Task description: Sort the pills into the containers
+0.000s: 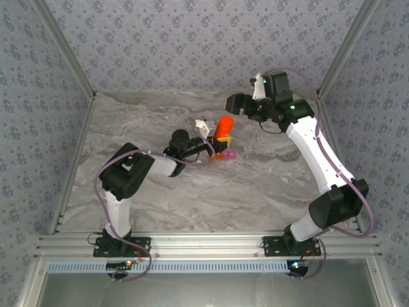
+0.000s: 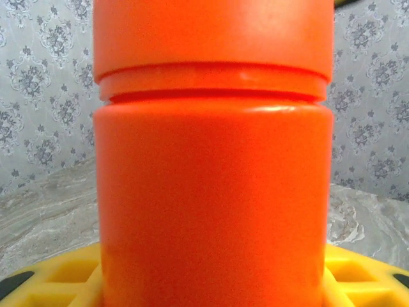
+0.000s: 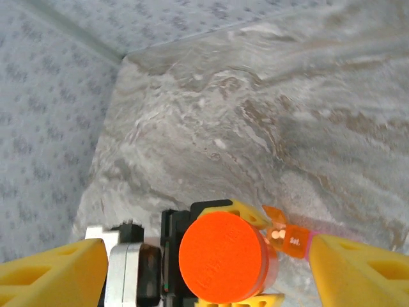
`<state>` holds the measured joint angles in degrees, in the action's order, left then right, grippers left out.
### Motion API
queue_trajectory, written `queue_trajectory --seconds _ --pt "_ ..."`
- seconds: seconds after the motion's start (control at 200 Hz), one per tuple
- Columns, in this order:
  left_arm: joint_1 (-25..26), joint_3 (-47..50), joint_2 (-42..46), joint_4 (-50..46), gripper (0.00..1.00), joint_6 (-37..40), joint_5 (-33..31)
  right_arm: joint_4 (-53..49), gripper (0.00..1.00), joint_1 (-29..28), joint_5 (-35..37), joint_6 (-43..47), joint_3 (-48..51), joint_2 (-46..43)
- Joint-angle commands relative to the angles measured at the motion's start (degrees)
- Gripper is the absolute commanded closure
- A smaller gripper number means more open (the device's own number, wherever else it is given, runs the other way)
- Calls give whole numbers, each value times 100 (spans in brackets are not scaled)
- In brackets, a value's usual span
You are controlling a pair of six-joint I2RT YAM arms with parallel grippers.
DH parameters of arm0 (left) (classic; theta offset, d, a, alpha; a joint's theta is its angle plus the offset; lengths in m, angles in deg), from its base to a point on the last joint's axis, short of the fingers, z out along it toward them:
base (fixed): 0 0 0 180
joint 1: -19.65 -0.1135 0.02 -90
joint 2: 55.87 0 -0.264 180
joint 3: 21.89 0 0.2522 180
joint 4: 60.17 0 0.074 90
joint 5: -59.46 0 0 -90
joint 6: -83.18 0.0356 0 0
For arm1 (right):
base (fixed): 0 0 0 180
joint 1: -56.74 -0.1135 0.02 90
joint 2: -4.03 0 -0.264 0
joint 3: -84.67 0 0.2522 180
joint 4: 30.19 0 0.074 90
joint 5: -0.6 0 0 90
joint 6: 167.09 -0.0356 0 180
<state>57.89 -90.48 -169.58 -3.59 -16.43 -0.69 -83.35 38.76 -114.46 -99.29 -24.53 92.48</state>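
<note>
An orange round bottle (image 1: 223,130) with its cap (image 3: 222,257) on is held upright above the table. My left gripper (image 1: 218,144) is shut on its body, and the yellow fingers (image 2: 54,278) flank the bottle (image 2: 214,192) on both sides. The containers (image 1: 227,154), a small joined box with orange cells and a pink part, lie on the table below the bottle. One orange cell (image 3: 291,240) has its lid up, with small pale pills (image 3: 276,235) inside. My right gripper (image 3: 208,272) hangs open above the cap, its fingers (image 3: 57,272) wide apart and touching nothing.
The grey marbled table (image 1: 255,185) is fenced by patterned walls on the left, back and right. An aluminium rail (image 1: 204,246) runs along the near edge. The right arm (image 1: 313,147) arches over the table's right side.
</note>
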Motion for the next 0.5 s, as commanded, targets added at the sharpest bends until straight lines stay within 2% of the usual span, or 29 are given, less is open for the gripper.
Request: queue_trajectory --seconds 0.0,0.08,0.185,0.495 --pt "-29 -221 42 401 100 -188 272 -609 17 20 -993 1825 -411 259" --pt "-27 -243 27 384 100 -205 285 -1053 18 -20 -917 2505 -669 508" --pt "-43 -239 22 383 100 -234 296 -1503 20 -29 -843 2877 -983 841" --pt "-53 -259 14 392 100 -252 303 -1580 26 -94 -727 2905 -1038 1004"
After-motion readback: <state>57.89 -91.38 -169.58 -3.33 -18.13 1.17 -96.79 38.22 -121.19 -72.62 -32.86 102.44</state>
